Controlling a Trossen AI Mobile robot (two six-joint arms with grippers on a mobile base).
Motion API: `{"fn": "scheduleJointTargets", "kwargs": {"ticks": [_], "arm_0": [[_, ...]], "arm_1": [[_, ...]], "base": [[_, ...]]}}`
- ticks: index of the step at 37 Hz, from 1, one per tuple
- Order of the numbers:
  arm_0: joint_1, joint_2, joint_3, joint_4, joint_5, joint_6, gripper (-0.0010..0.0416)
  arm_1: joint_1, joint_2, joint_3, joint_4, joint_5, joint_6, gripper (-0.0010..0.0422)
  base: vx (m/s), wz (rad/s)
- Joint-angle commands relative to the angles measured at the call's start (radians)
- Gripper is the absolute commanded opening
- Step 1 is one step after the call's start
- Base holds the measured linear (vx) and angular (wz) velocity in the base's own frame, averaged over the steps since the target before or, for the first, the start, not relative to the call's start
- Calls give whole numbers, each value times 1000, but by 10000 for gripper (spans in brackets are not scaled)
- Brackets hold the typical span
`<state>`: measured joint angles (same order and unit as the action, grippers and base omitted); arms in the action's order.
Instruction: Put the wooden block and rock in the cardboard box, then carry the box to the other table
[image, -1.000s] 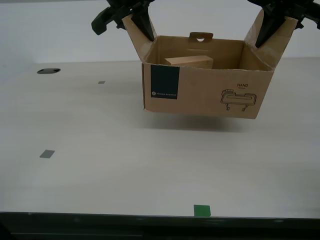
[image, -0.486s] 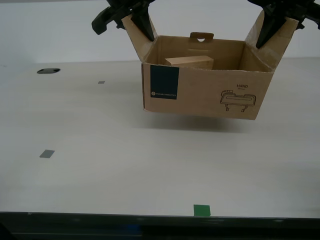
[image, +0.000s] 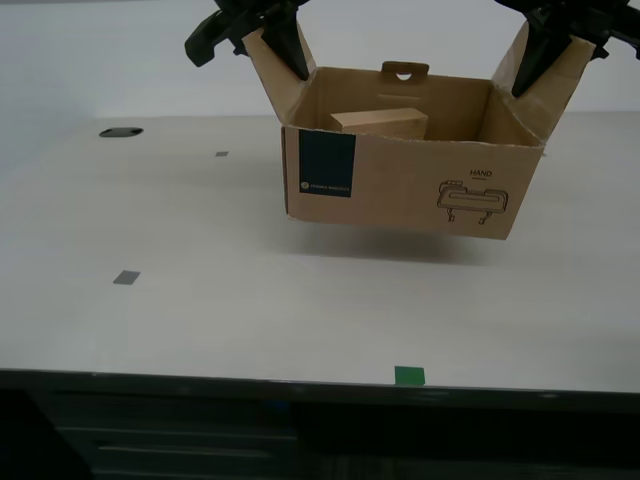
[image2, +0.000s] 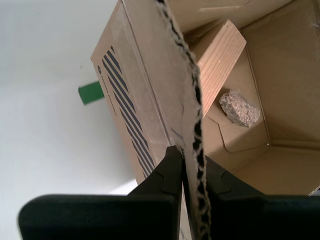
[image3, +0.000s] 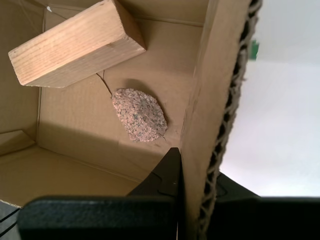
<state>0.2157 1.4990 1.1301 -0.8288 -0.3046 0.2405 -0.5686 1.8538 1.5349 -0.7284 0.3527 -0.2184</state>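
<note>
The cardboard box (image: 415, 185) hangs above the off-white table, held by its two side flaps. My second gripper (image2: 184, 150) is shut on the flap at the exterior view's left (image: 272, 45), above a wall with dark blue stripes. My first gripper (image3: 192, 152) is shut on the flap at the exterior view's right (image: 540, 55). The wooden block (image3: 75, 45) lies tilted inside the box; its top shows over the front wall (image: 380, 122). The rock (image3: 139, 115) rests on the box floor beside it, also seen from the other arm (image2: 240, 107). The other table is out of view.
The table (image: 200, 320) below has a dark front edge, with drawer fronts (image: 160, 440) under it. A green tape square (image: 409, 375) sits at that edge, two grey tape marks (image: 125, 277) lie toward the exterior view's left, and a dark hole (image: 121, 132) is at the back.
The whole table scene has shifted in the exterior view, its front edge rising and drawers appearing, so the camera has moved. The box stays held the same way by both grippers.
</note>
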Motion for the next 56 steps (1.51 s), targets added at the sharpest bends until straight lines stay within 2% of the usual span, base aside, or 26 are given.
{"fn": "scheduleJointTargets", "kwargs": {"ticks": [1, 8, 15, 28, 34, 56], "arm_0": [[6, -6, 1, -27, -17, 5, -1], [7, -14, 1, -44, -17, 6, -1], [8, -18, 1, -44, -16, 26, -1], [9, -18, 1, -32, -16, 27, -1], [9, -18, 1, -32, -16, 51, -1], [21, -18, 1, -36, -16, 47, -1]], "arm_1": [[-4, -2, 2, -5, 28, -3, -1], [-4, -2, 2, -8, 37, -1, -1], [-3, -2, 2, -16, 37, 21, -1], [-2, -2, 2, -9, 37, 31, -1], [-1, -2, 2, -11, 37, 50, 0], [-2, -2, 2, -21, 36, 24, -1]], "base": [[-98, 46], [-82, 59], [-66, 66], [-79, 92], [-89, 134], [-42, 107]]}}
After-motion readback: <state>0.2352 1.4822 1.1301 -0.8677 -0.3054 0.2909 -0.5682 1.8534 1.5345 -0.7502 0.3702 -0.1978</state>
